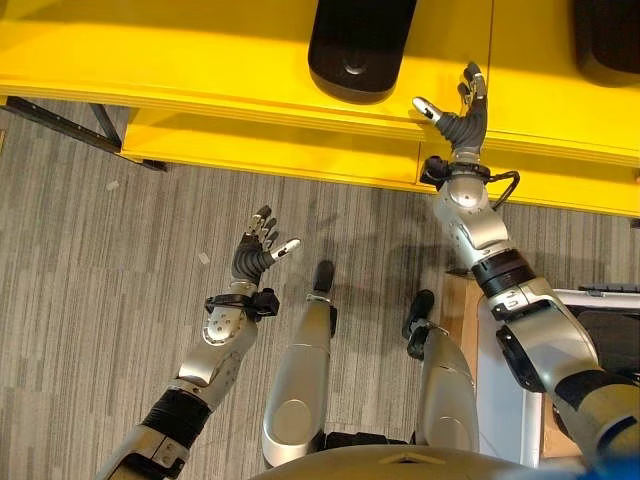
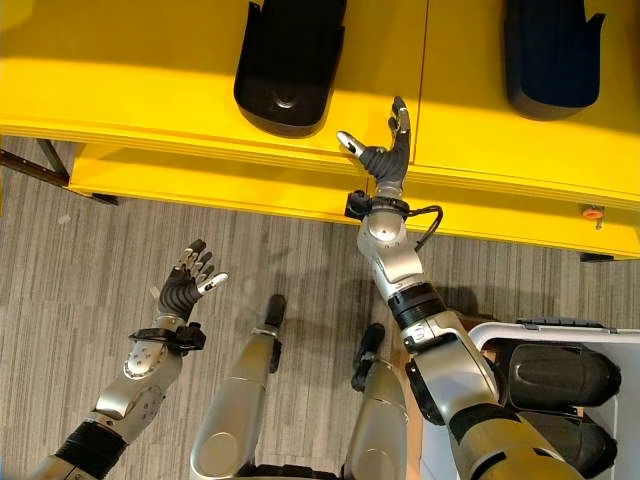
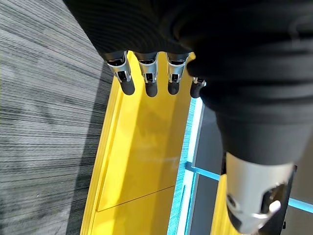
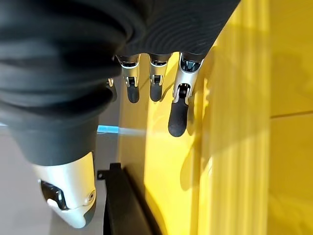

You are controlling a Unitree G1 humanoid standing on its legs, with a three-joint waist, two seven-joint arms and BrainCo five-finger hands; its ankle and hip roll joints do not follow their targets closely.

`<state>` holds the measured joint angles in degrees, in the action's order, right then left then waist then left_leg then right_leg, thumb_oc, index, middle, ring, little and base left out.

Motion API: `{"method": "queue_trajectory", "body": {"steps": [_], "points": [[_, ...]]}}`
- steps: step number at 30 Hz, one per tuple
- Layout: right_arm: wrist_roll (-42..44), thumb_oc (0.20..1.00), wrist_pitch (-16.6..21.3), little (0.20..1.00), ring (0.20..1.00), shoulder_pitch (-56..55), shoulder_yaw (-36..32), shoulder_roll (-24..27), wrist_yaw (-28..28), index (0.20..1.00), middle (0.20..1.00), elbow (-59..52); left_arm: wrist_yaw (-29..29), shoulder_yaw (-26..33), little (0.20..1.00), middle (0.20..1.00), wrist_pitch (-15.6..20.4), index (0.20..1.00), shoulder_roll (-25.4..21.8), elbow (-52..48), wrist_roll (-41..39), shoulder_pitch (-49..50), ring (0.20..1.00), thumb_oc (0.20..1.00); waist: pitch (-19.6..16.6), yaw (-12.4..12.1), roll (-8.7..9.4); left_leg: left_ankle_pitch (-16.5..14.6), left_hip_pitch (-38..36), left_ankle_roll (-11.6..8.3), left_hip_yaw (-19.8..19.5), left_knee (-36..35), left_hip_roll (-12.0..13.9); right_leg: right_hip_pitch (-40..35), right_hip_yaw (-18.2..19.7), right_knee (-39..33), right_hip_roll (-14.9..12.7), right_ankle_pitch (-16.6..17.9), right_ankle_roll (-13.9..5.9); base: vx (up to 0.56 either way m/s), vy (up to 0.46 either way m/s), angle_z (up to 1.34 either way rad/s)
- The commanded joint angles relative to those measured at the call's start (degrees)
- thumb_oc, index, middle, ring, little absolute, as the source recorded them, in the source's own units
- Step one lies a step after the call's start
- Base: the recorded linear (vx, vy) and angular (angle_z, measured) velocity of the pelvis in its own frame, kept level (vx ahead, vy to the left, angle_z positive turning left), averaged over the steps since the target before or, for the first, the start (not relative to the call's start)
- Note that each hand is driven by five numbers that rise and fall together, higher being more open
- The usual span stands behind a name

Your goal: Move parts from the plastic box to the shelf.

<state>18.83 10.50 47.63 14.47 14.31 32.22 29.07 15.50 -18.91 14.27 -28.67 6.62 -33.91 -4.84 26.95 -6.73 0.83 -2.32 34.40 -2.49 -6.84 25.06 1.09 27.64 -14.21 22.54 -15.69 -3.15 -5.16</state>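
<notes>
A yellow shelf [image 1: 200, 60] runs across the top of the eye views. A black moulded part [image 1: 358, 45] lies on it, with a second black part [image 2: 550, 50] farther right. My right hand [image 2: 383, 152] is raised at the shelf's front edge, just right of the first part, open and holding nothing; its fingers [image 4: 178, 115] hang straight beside the yellow surface [image 4: 244, 122]. At lower right stands the white plastic box [image 2: 610, 333] with two black parts [image 2: 550, 378] inside. My left hand [image 1: 256, 252] hovers open over the floor, its fingers [image 3: 149, 81] straight and empty.
Grey striped flooring [image 1: 100, 300] lies in front of the shelf. A black shelf leg [image 1: 60, 120] slants under the shelf at far left. A brown board [image 1: 460, 310] sits beside the box. A small orange knob [image 2: 593, 212] shows on the shelf's front at right.
</notes>
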Motion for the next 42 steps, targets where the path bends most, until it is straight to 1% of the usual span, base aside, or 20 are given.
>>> {"method": "queue_trajectory", "body": {"steps": [1,3,4,5,6,7,9,11,12,13,16,17,19,24,25,27,31,35,37,42], "points": [[-1.8,1.0,2.9,1.0,1.0,-2.7,-2.1,1.8,0.1,1.0,1.0,-5.3,2.1,3.3,1.0,1.0,3.0,1.0,-3.6,-7.4,7.7,1.5,1.0,1.0,0.3,-0.7,-1.01,-5.0,-2.0,-0.15,3.0,1.9,2.6,-4.0,1.2,0.3,-1.3,-2.1,-2.03,0.02,-0.013,-0.05],[-2.0,1.0,2.9,1.0,1.0,-3.8,-2.1,1.8,0.0,1.0,1.0,-6.4,2.5,3.8,1.0,1.0,3.0,1.0,-4.1,-8.0,9.2,1.7,1.0,1.0,0.1,-0.5,-0.99,-5.0,-2.3,-0.17,3.1,1.8,2.7,-4.2,1.2,0.2,-1.3,-2.1,-2.07,0.02,-0.016,-0.04],[-2.2,1.0,3.3,1.0,1.0,-6.7,-1.9,1.9,-1.1,1.0,1.0,-9.0,3.6,5.3,1.0,1.0,3.1,1.0,-5.7,-9.1,13.6,2.0,1.0,1.0,-0.3,-0.2,-1.04,-5.0,-2.9,-0.28,3.2,1.6,2.8,-4.7,1.3,0.2,-1.3,-2.2,-2.12,0.02,-0.011,-0.05],[-2.3,1.0,3.3,1.0,1.0,-6.9,-1.9,1.9,-1.1,1.0,1.0,-9.1,3.7,5.3,1.0,1.0,3.1,1.0,-5.8,-9.1,13.6,2.1,1.0,1.0,-0.3,-0.2,-1.02,-5.0,-2.9,-0.28,3.2,1.6,2.8,-4.7,1.3,0.2,-1.3,-2.2,-2.12,0.03,-0.017,-0.06],[-1.9,1.0,3.8,1.0,1.0,-9.7,-1.8,1.9,-2.0,1.0,1.0,-11.5,4.8,6.6,1.0,1.0,3.0,1.0,-7.0,-9.7,17.5,2.6,1.0,1.0,-0.7,0.1,-1.09,-5.0,-3.4,-0.33,3.3,1.4,2.9,-5.1,1.4,0.2,-1.4,-2.3,-2.15,0.01,-0.006,-0.05],[-1.9,1.0,3.8,1.0,1.0,-9.8,-1.8,1.8,-2.0,1.0,1.0,-11.6,4.8,6.7,1.0,1.0,2.9,1.0,-7.0,-9.8,17.5,2.7,1.0,1.0,-0.8,0.1,-1.07,-5.0,-3.4,-0.33,3.3,1.4,2.9,-5.1,1.4,0.2,-1.4,-2.3,-2.16,0.04,-0.01,-0.05],[0.9,1.0,6.0,1.0,1.0,-15.7,-2.2,1.7,-4.3,1.0,1.0,-15.8,7.6,8.2,1.0,1.0,2.4,1.0,-10.8,-9.7,28.4,2.7,1.0,1.0,-1.7,0.8,-1.09,-4.9,-4.5,-0.57,3.4,1.0,3.1,-6.2,1.5,0.1,-1.4,-2.8,-2.31,0.04,-0.006,-0.03],[1.1,1.0,6.3,1.0,1.0,-17.0,-2.3,1.8,-4.8,1.0,1.0,-16.8,8.0,8.4,1.0,1.0,2.2,1.0,-11.2,-9.4,29.8,2.7,1.0,1.0,-1.8,1.0,-1.13,-4.9,-4.9,-0.58,3.4,1.0,3.1,-6.4,1.5,0.1,-1.5,-2.9,-2.29,0.01,-0.003,-0.02],[2.6,1.0,7.0,1.0,1.0,-19.8,-2.4,1.8,-6.1,1.0,1.0,-18.8,9.7,9.3,1.0,1.0,0.8,1.0,-13.1,-9.3,35.9,2.5,1.0,1.0,-2.1,1.5,-1.16,-5.1,-5.4,-0.69,3.4,1.1,3.2,-6.8,1.7,0.4,-1.6,-3.1,-2.3,0.02,-0.007,-0.06],[2.6,1.0,7.0,1.0,1.0,-19.9,-2.4,1.8,-6.1,1.0,1.0,-18.9,9.8,9.3,1.0,1.0,0.7,1.0,-13.1,-9.4,36.0,2.6,1.0,1.0,-2.1,1.5,-1.14,-5.1,-5.5,-0.69,3.4,1.0,3.2,-6.8,1.7,0.4,-1.6,-3.1,-2.3,0.02,-0.003,-0.07],[3.1,1.0,7.5,1.0,1.0,-22.4,-1.8,2.5,-7.8,1.0,1.0,-20.9,11.7,10.9,1.0,1.0,-0.7,1.0,-15.9,-10.0,44.5,2.5,1.0,1.0,-2.4,2.0,-1.17,-5.3,-6.0,-0.84,3.5,1.1,3.3,-7.1,1.7,0.9,-1.7,-3.4,-2.34,0.0,0.0,-0.01],[3.1,1.0,7.5,1.0,1.0,-22.5,-1.8,2.5,-7.8,1.0,1.0,-21.0,11.7,10.9,1.0,1.0,-0.7,1.0,-15.9,-10.1,44.6,2.6,1.0,1.0,-2.4,2.0,-1.16,-5.3,-6.1,-0.84,3.5,1.1,3.3,-7.2,1.7,0.9,-1.7,-3.5,-2.35,0.0,0.0,0.0],[3.7,1.0,8.0,1.0,1.0,-24.2,-1.2,3.7,-9.6,1.0,1.0,-23.8,12.4,11.8,1.0,1.0,-1.4,1.0,-19.4,-11.4,54.1,2.6,1.0,1.0,-2.7,2.6,-1.08,-5.4,-6.5,-0.97,3.7,1.1,3.4,-7.3,2.1,0.8,-1.6,-3.5,-2.44,0.0,0.0,0.0],[4.1,1.0,8.3,1.0,1.0,-24.6,-0.5,4.1,-10.8,1.0,1.0,-26.3,12.6,12.0,1.0,1.0,-1.5,1.0,-20.7,-12.6,58.4,2.7,1.0,1.0,-3.0,3.0,-1.0,-5.4,-6.8,-0.99,3.8,0.9,3.4,-7.2,2.4,0.8,-1.6,-3.4,-2.44,0.0,0.001,-0.04],[4.1,1.0,8.3,1.0,1.0,-24.6,-0.5,4.1,-10.8,1.0,1.0,-26.3,12.6,12.0,1.0,1.0,-1.5,1.0,-20.7,-12.6,58.4,2.7,1.0,1.0,-3.0,3.0,-1.0,-5.4,-6.8,-0.99,3.8,0.9,3.4,-7.2,2.4,0.8,-1.6,-3.4,-2.44,0.0,0.0,0.0],[4.2,1.0,8.8,1.0,1.0,-24.3,-0.4,4.1,-10.6,1.0,1.0,-27.1,12.8,11.5,1.0,1.0,-1.9,1.0,-21.7,-13.0,61.9,2.5,1.0,1.0,-3.2,3.4,-1.07,-5.4,-6.9,-0.99,3.9,0.8,3.6,-7.1,2.6,0.9,-1.6,-3.4,-2.5,0.0,0.0,0.0],[4.3,1.0,9.1,1.0,1.0,-23.6,-0.5,3.6,-10.0,1.0,1.0,-27.5,12.5,10.6,1.0,1.0,-2.6,1.0,-22.5,-13.2,65.6,1.7,1.0,1.0,-3.6,3.7,-0.94,-5.4,-6.8,-1.0,4.0,0.8,3.6,-7.1,2.7,0.6,-1.5,-3.3,-2.52,0.0,0.0,0.0],[4.3,1.0,9.1,1.0,1.0,-23.0,-0.7,2.9,-9.4,1.0,1.0,-27.6,12.3,9.4,1.0,1.0,-3.4,1.0,-21.9,-12.2,67.8,0.4,1.0,1.0,-4.0,4.2,-0.73,-5.6,-6.5,-0.95,4.2,1.1,3.6,-6.7,3.0,0.8,-1.4,-3.4,-2.54,0.0,0.0,0.0],[4.3,1.0,9.0,1.0,1.0,-22.9,-0.7,2.7,-9.3,1.0,1.0,-27.8,11.8,9.0,1.0,1.0,-3.8,1.0,-21.4,-11.9,68.1,-0.4,1.0,1.0,-4.2,4.4,-0.62,-5.2,-6.3,-0.9,4.2,0.9,3.5,-6.5,3.1,0.6,-1.5,-3.1,-2.47,0.0,0.0,0.0],[4.4,1.0,8.6,1.0,1.0,-23.0,-0.8,2.0,-9.4,1.0,1.0,-28.1,11.6,8.4,1.0,1.0,-4.4,1.0,-19.8,-10.6,68.9,-2.0,1.0,1.0,-4.7,4.9,-0.27,-5.5,-6.3,-0.83,4.3,1.2,3.6,-6.6,3.4,0.8,-1.4,-3.1,-2.39,0.0,0.0,0.0]]}}
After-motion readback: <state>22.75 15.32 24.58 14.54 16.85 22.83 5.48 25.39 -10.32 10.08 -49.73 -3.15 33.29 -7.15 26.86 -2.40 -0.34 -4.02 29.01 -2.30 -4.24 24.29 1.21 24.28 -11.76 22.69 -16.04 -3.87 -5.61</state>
